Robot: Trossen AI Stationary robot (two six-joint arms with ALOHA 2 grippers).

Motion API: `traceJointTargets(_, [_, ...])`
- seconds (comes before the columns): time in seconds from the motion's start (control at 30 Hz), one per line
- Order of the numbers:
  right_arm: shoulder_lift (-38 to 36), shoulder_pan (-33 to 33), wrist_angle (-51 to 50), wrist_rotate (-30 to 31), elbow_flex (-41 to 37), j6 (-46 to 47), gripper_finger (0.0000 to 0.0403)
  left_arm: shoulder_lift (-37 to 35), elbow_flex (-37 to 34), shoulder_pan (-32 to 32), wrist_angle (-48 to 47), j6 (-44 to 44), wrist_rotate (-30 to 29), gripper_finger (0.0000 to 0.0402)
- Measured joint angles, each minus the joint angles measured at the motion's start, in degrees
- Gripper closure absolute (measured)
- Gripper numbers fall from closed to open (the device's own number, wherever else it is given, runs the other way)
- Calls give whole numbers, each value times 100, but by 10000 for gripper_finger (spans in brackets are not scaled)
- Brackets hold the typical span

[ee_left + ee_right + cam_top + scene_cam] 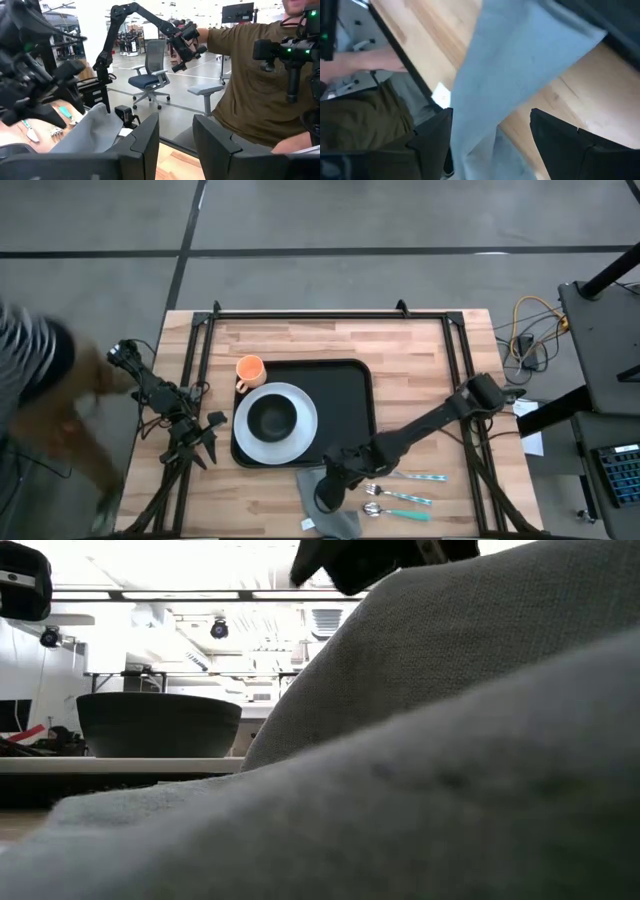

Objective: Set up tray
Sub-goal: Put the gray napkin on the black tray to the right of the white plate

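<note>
The black tray (345,385) lies at the table's middle. On its left part stands a white plate (300,442) with a black bowl (272,418) in it; the bowl also shows in the low view (158,725). A grey cloth (330,510) lies bunched near the front edge and rises in a ridge (450,690). My right gripper (328,488) is over it, fingers apart, with the cloth (520,65) running between them. My left gripper (205,442) waits open at the table's left edge. My right gripper stands with its fingers on either side of the grey cloth's raised ridge (470,130), coming from above and slanting toward the near edge. The cloth lies along one finger (432,140), and bare wood shows beside the other. Whether the finger touches the cloth I cannot tell.
An orange cup (249,370) stands at the tray's far left corner. Cutlery with teal handles (405,495) lies right of the cloth. A person (40,400) stands at the table's left side, close behind my left arm (250,85).
</note>
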Motion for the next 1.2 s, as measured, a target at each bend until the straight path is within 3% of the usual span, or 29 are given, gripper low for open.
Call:
traceJointTargets(0.57, [499, -36, 455, -51, -4, 17, 193, 56, 0, 0, -1, 0, 0, 301])
traceJointTargets(0.73, [500, -76, 457, -87, -4, -245, 246, 77, 0, 0, 0, 0, 0, 301])
traceJointTargets(0.97, [500, -128, 490, -317, -4, -821, 377, 80, 0, -2, 0, 0, 0, 301])
traceJointTargets(1.2, [476, -138, 604, -786, 106, -1875, 393, 80, 0, 0, 0, 0, 0, 301])
